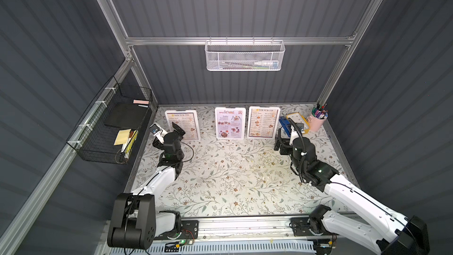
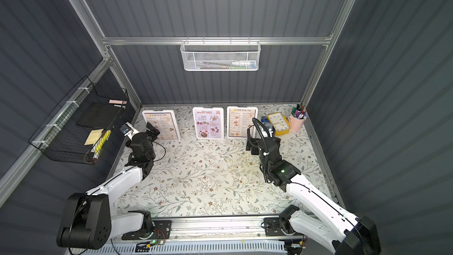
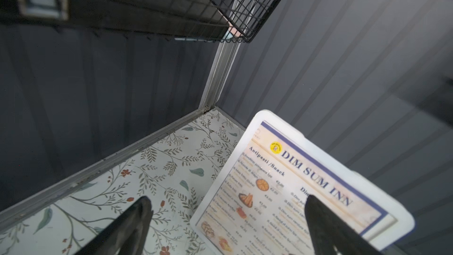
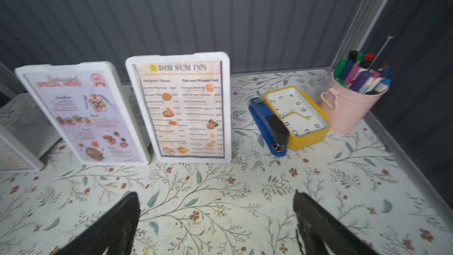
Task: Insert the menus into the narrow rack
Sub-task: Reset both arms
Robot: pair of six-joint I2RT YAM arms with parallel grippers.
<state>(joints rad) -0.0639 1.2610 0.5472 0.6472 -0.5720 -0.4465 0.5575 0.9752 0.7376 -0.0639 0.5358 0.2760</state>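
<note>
Three printed paper menus wait unracked at twelve o'clock under the white mesh rack, as left gripper and right gripper gape empty.

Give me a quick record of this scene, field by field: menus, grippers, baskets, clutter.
menus: three, standing in a row along the back wall: left Dim Sum Inn menu, lavender special menu, right Dim Sum Inn menu
left gripper: open, empty, facing the left menu
right gripper: open, empty, near the right menu
white mesh basket: on rear rail, no menu inside
black wire basket: on left wall, no menu seen
clutter: blue stapler, yellow clock, pink marker cup
</note>
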